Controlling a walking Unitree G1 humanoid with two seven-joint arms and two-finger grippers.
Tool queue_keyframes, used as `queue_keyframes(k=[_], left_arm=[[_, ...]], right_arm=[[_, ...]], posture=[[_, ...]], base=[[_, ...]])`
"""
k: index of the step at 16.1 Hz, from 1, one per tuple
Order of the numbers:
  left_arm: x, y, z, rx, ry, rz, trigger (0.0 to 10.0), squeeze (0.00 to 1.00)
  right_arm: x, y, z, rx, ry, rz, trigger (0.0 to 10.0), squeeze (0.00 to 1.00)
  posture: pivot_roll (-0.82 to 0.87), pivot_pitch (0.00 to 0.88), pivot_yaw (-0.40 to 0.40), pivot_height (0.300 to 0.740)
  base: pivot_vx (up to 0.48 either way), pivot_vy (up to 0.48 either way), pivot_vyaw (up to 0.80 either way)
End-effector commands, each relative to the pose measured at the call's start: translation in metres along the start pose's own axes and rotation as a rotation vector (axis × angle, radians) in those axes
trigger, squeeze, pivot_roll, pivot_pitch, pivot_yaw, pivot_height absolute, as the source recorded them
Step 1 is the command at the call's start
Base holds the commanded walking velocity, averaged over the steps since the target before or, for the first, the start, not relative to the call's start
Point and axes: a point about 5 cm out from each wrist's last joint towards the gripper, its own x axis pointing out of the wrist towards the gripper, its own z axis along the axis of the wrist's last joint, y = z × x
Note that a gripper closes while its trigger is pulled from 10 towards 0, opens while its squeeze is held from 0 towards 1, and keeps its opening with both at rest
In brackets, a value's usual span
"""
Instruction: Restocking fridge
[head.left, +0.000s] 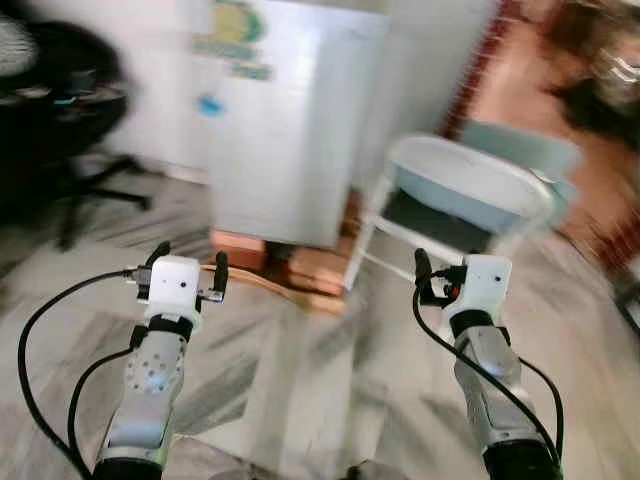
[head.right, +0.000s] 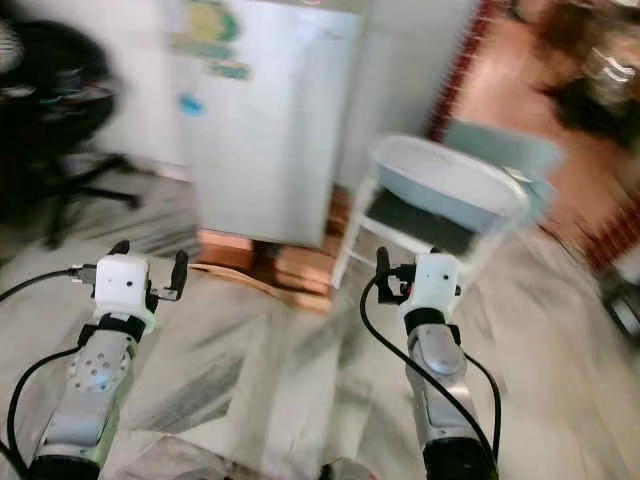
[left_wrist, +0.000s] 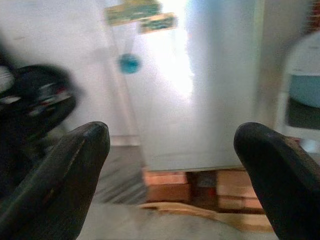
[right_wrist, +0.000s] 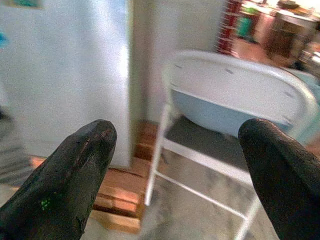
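A white fridge (head.left: 290, 120) stands ahead with its door shut, raised on red bricks (head.left: 300, 265); stickers (head.left: 235, 40) sit on its upper front. The picture is blurred by motion. My left gripper (head.left: 187, 272) is held out in front at the lower left, open, with nothing between its fingers (left_wrist: 75, 165). My right gripper (head.left: 440, 275) is held out at the lower right, also open and empty, its fingers (right_wrist: 75, 170) pointing towards the fridge and the chair beside it.
A white chair with a dark seat (head.left: 470, 190) stands right of the fridge. A black office chair (head.left: 60, 110) is at the left. A wooden strip (head.left: 270, 285) lies before the bricks. The floor is grey marble (head.left: 320, 380).
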Motion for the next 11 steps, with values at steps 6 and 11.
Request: queue_keyframes(k=[6,11], left_arm=[[-0.0008,-0.0102,0.0039,-0.026,-0.024,-0.055,10.0,0.0],[0.002,-0.0078,0.0047,-0.026,-0.028,-0.058,10.0,0.0]], right_arm=[[-0.0071,-0.0086,-0.0062,-0.006,0.016,-0.036,10.0,0.0],[-0.0066,-0.009,-0.0059,-0.009,0.011,-0.043,10.0,0.0]], posture=[[0.08,0.03,-0.031,0.74],[0.08,0.03,-0.029,0.74]], base=[[0.0,0.477,-0.8],[0.0,0.47,-0.8]])
